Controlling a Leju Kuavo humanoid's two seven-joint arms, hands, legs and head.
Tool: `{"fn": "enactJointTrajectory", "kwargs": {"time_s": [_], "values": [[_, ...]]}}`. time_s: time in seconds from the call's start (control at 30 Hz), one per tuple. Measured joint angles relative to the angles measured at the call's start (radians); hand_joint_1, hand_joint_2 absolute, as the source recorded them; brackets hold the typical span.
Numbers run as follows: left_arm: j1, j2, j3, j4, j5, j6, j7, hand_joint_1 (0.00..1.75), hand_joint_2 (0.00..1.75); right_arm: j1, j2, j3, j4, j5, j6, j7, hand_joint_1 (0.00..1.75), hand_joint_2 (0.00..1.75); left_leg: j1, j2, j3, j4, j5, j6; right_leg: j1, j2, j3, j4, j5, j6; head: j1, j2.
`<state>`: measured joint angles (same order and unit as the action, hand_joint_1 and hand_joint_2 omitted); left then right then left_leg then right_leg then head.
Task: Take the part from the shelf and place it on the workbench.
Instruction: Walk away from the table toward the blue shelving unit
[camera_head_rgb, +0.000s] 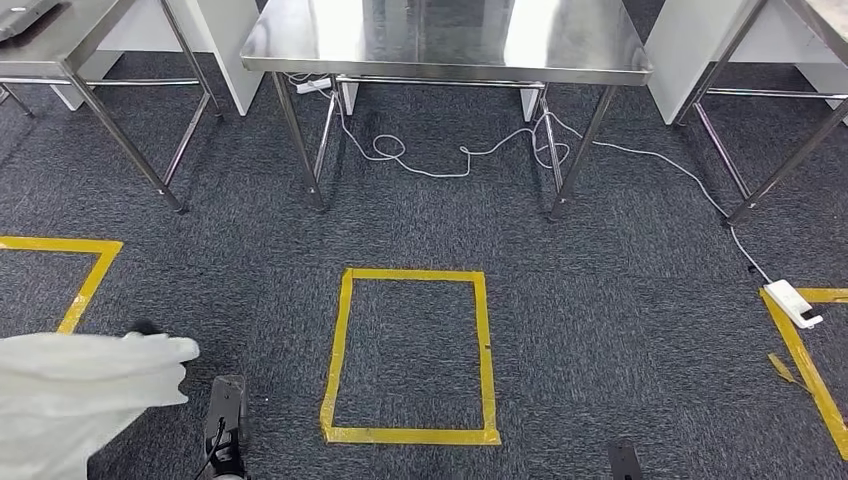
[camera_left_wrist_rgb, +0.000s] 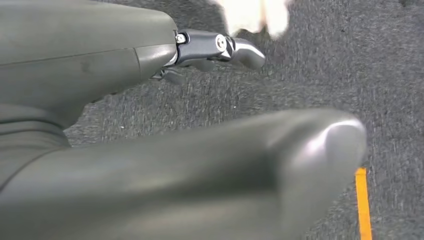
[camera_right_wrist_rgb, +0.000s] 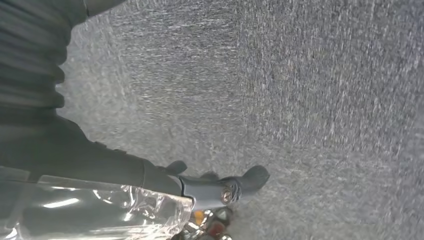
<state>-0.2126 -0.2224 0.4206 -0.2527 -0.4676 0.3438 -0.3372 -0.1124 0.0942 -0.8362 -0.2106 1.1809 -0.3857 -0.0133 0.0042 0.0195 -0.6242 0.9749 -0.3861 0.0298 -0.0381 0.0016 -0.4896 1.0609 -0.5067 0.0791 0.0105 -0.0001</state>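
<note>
Right hand (camera_right_wrist_rgb: 220, 192): looks open and empty, with a clear crinkled plastic wrap with small orange/red bits inside lying along the back of the fingers. The arm hangs low over grey carpet. Bare carpet shows between thumb and fingers, so I judge nothing held.

Left hand (camera_left_wrist_rgb: 200, 165): holds nothing, thumb and fingers apart, also low over the carpet.

Head view: steel workbench (camera_head_rgb: 440, 45) at 12 o'clock with a bare top. Yellow tape rectangle (camera_head_rgb: 340, 330) on the floor between the robot and the bench, toward 6 o'clock. White cable (camera_head_rgb: 440, 170) loops under the bench. Power strip (camera_head_rgb: 793, 303) at 4 o'clock. White cloth-like shape (camera_head_rgb: 80, 390) at 8 o'clock, can't tell what it is.

Step, as I read it: before the carry leg, with the part not yet in hand and not yet on the bench.

To do it well:
- Once the part is in hand, walk straight to 12 and stop inside the tape rectangle, squared to the bench.
- Keep the grip firm. Thin wrap is slippery and can slide out while walking.
- Raise the right arm only once stopped, and clear the bench edge from above.
- Set the part down well inside the top, then release.
- Keep the feet short of the cable and away from the white shape at 8.
</note>
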Motion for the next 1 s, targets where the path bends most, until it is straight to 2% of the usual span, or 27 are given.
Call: {"fn": "enactJointTrajectory", "kwargs": {"time_s": [0.03, 0.07, 0.1, 0.13, 0.17, 0.2, 0.27, 0.3, 0.33, 0.37, 0.4, 0.43, 0.47, 0.5, 0.53, 0.57, 0.63, 0.67, 0.7, 0.77, 0.8, 0.83, 0.87, 0.9, 0.93, 0.97, 1.0], "values": [[-0.001, 0.001, -0.003, 0.000, -0.003, -0.002, 0.003, 0.00, 0.00, 0.001, 0.001, 0.003, 0.002, 0.003, 0.008, 0.003, 0.00, 1.75, -0.003, -0.001, -0.009, 0.009, 0.007, -0.005, -0.004, 0.003, 0.038, -0.059, -0.022, -0.006, 0.000, 0.000], [-0.002, 0.002, -0.006, 0.000, -0.005, -0.004, 0.006, 0.00, 0.00, 0.002, 0.002, 0.007, 0.003, 0.005, 0.015, 0.006, 0.00, 1.75, -0.004, -0.002, -0.019, 0.015, 0.013, -0.009, -0.006, 0.005, 0.055, -0.087, -0.039, -0.012, -0.001, 0.000], [-0.002, 0.003, -0.010, 0.000, -0.006, -0.005, 0.008, 0.00, 0.00, 0.005, 0.004, 0.009, 0.005, 0.005, 0.021, 0.010, 0.00, 1.75, -0.004, -0.004, -0.028, 0.020, 0.019, -0.014, -0.011, 0.006, 0.046, -0.083, -0.044, -0.015, -0.004, 0.000], [-0.001, 0.004, -0.013, 0.000, -0.006, -0.006, 0.011, 0.00, 0.00, 0.008, 0.005, 0.011, 0.008, 0.005, 0.026, 0.014, 0.00, 1.75, -0.003, -0.005, -0.041, 0.031, 0.012, -0.020, -0.018, 0.004, 0.031, -0.069, -0.042, -0.017, -0.007, 0.000], [0.001, 0.005, -0.014, 0.001, -0.006, -0.007, 0.012, 0.00, 0.00, 0.011, 0.005, 0.011, 0.009, 0.005, 0.029, 0.018, 0.00, 1.75, -0.002, -0.007, -0.055, 0.054, -0.011, -0.026, -0.018, 0.002, 0.018, -0.058, -0.039, -0.021, -0.009, 0.000], [0.002, 0.004, -0.015, 0.001, -0.005, -0.008, 0.013, 0.00, 0.00, 0.012, 0.004, 0.012, 0.010, 0.005, 0.032, 0.021, 0.00, 1.75, 0.000, -0.007, -0.072, 0.095, -0.051, -0.031, -0.017, -0.001, 0.004, -0.052, -0.034, -0.029, -0.013, 0.000], [0.004, 0.004, -0.016, 0.001, -0.005, -0.009, 0.013, 0.00, 0.00, 0.013, 0.003, 0.013, 0.010, 0.007, 0.038, 0.023, 0.00, 1.75, 0.002, -0.008, -0.107, 0.219, -0.150, -0.033, -0.010, -0.003, -0.016, -0.048, -0.019, -0.047, -0.017, 0.000], [0.004, 0.004, -0.017, 0.001, -0.006, -0.010, 0.013, 0.00, 0.00, 0.013, 0.002, 0.013, 0.011, 0.009, 0.043, 0.024, 0.00, 1.75, 0.002, -0.009, -0.118, 0.280, -0.180, -0.030, -0.005, -0.004, -0.026, -0.048, -0.011, -0.054, -0.018, 0.000], [0.004, 0.004, -0.018, 0.001, -0.006, -0.011, 0.013, 0.00, 0.00, 0.013, 0.001, 0.014, 0.011, 0.011, 0.049, 0.027, 0.00, 1.75, 0.002, -0.010, -0.118, 0.318, -0.189, -0.026, 0.000, -0.004, -0.035, -0.047, -0.003, -0.059, -0.018, 0.000], [0.004, 0.004, -0.019, 0.001, -0.007, -0.012, 0.014, 0.00, 0.00, 0.013, 0.000, 0.014, 0.011, 0.012, 0.056, 0.030, 0.00, 1.75, 0.002, -0.011, -0.101, 0.321, -0.179, -0.020, 0.006, -0.004, -0.044, -0.047, 0.004, -0.062, -0.018, 0.000], [0.004, 0.004, -0.020, 0.001, -0.010, -0.013, 0.015, 0.00, 0.00, 0.013, -0.001, 0.014, 0.012, 0.012, 0.062, 0.032, 0.00, 1.75, 0.001, -0.012, -0.063, 0.286, -0.156, -0.012, 0.011, -0.003, -0.053, -0.047, 0.011, -0.063, -0.018, 0.000], [0.004, 0.004, -0.022, 0.001, -0.012, -0.014, 0.016, 0.00, 0.00, 0.014, -0.002, 0.014, 0.012, 0.010, 0.067, 0.034, 0.00, 1.75, -0.001, -0.015, -0.012, 0.221, -0.137, -0.002, 0.014, -0.002, -0.059, -0.047, 0.017, -0.063, -0.018, 0.000], [0.002, 0.004, -0.023, 0.000, -0.015, -0.015, 0.017, 0.00, 0.00, 0.014, -0.003, 0.013, 0.012, 0.007, 0.072, 0.034, 0.00, 1.75, -0.003, -0.019, 0.041, 0.148, -0.127, 0.006, 0.019, -0.001, -0.064, -0.047, 0.023, -0.060, -0.018, 0.000], [0.000, 0.004, -0.026, 0.000, -0.018, -0.016, 0.018, 0.00, 0.00, 0.014, -0.003, 0.013, 0.012, 0.005, 0.075, 0.034, 0.00, 1.75, -0.006, -0.024, 0.080, 0.091, -0.124, 0.011, 0.021, 0.000, -0.067, -0.047, 0.029, -0.056, -0.017, 0.000], [-0.001, 0.004, -0.028, 0.000, -0.020, -0.016, 0.020, 0.00, 0.00, 0.015, -0.004, 0.013, 0.012, 0.003, 0.077, 0.034, 0.00, 1.75, -0.010, -0.027, 0.101, 0.056, -0.127, 0.015, 0.022, 0.000, -0.069, -0.048, 0.035, -0.050, -0.017, 0.000], [-0.001, 0.004, -0.031, 0.000, -0.021, -0.016, 0.022, 0.00, 0.00, 0.015, -0.005, 0.012, 0.012, 0.002, 0.078, 0.034, 0.00, 1.75, -0.013, -0.028, 0.106, 0.044, -0.128, 0.016, 0.022, 0.000, -0.072, -0.048, 0.041, -0.043, -0.017, 0.000], [-0.002, 0.003, -0.037, 0.000, -0.022, -0.016, 0.025, 0.00, 0.00, 0.018, -0.006, 0.012, 0.012, 0.001, 0.080, 0.034, 0.00, 1.75, -0.016, -0.025, 0.098, 0.037, -0.112, 0.025, 0.022, 0.000, -0.078, -0.046, 0.045, -0.031, -0.018, 0.000], [-0.003, 0.003, -0.039, 0.000, -0.022, -0.016, 0.027, 0.00, 0.00, 0.020, -0.007, 0.012, 0.013, 0.001, 0.082, 0.035, 0.00, 1.75, -0.016, -0.023, 0.090, 0.032, -0.101, 0.033, 0.022, 0.000, -0.088, -0.032, 0.031, -0.031, -0.017, 0.000], [-0.004, 0.002, -0.040, 0.000, -0.022, -0.017, 0.027, 0.00, 0.00, 0.022, -0.007, 0.012, 0.013, 0.001, 0.083, 0.035, 0.00, 1.75, -0.015, -0.021, 0.080, 0.028, -0.088, 0.041, 0.024, 0.000, -0.103, -0.002, 0.001, -0.034, -0.015, 0.000], [-0.005, 0.000, -0.040, 0.000, -0.020, -0.020, 0.027, 0.00, 0.00, 0.022, -0.011, 0.012, 0.013, 0.001, 0.086, 0.037, 0.00, 1.75, -0.017, -0.019, 0.051, 0.026, -0.066, 0.050, 0.024, -0.001, -0.145, 0.111, -0.085, -0.046, -0.011, 0.000], [-0.004, 0.000, -0.040, 0.000, -0.018, -0.023, 0.026, 0.00, 0.00, 0.022, -0.013, 0.012, 0.013, 0.001, 0.087, 0.037, 0.00, 1.75, -0.019, -0.018, 0.036, 0.026, -0.054, 0.052, 0.024, -0.001, -0.161, 0.174, -0.116, -0.046, -0.010, 0.000], [-0.004, 0.000, -0.040, 0.000, -0.017, -0.025, 0.026, 0.00, 0.00, 0.022, -0.014, 0.012, 0.014, 0.001, 0.089, 0.037, 0.00, 1.75, -0.021, -0.017, 0.020, 0.027, -0.043, 0.052, 0.024, -0.001, -0.166, 0.219, -0.128, -0.042, -0.010, 0.000], [-0.004, 0.000, -0.040, 0.000, -0.016, -0.026, 0.025, 0.00, 0.00, 0.022, -0.015, 0.012, 0.014, 0.001, 0.089, 0.037, 0.00, 1.75, -0.022, -0.017, 0.005, 0.027, -0.031, 0.051, 0.025, -0.001, -0.156, 0.235, -0.118, -0.033, -0.009, 0.000], [-0.004, 0.000, -0.040, 0.000, -0.016, -0.028, 0.025, 0.00, 0.00, 0.022, -0.015, 0.012, 0.014, 0.001, 0.090, 0.038, 0.00, 1.75, -0.024, -0.016, -0.010, 0.027, -0.019, 0.050, 0.026, -0.001, -0.127, 0.214, -0.092, -0.025, -0.009, 0.000], [-0.004, 0.000, -0.040, 0.000, -0.016, -0.028, 0.025, 0.00, 0.00, 0.022, -0.016, 0.012, 0.014, 0.001, 0.090, 0.038, 0.00, 1.75, -0.025, -0.016, -0.022, 0.028, -0.008, 0.049, 0.028, -0.001, -0.083, 0.161, -0.065, -0.021, -0.009, 0.000], [-0.004, -0.001, -0.040, 0.000, -0.016, -0.028, 0.024, 0.00, 0.00, 0.021, -0.017, 0.012, 0.014, 0.001, 0.091, 0.039, 0.00, 1.75, -0.027, -0.016, -0.033, 0.028, 0.002, 0.047, 0.031, -0.001, -0.025, 0.082, -0.051, -0.024, -0.009, 0.000], [-0.004, -0.002, -0.040, 0.000, -0.016, -0.028, 0.024, 0.00, 0.00, 0.019, -0.019, 0.012, 0.014, 0.001, 0.091, 0.039, 0.00, 1.75, -0.029, -0.016, -0.039, 0.029, 0.011, 0.043, 0.036, -0.003, 0.030, -0.003, -0.051, -0.033, -0.009, 0.000]]}}
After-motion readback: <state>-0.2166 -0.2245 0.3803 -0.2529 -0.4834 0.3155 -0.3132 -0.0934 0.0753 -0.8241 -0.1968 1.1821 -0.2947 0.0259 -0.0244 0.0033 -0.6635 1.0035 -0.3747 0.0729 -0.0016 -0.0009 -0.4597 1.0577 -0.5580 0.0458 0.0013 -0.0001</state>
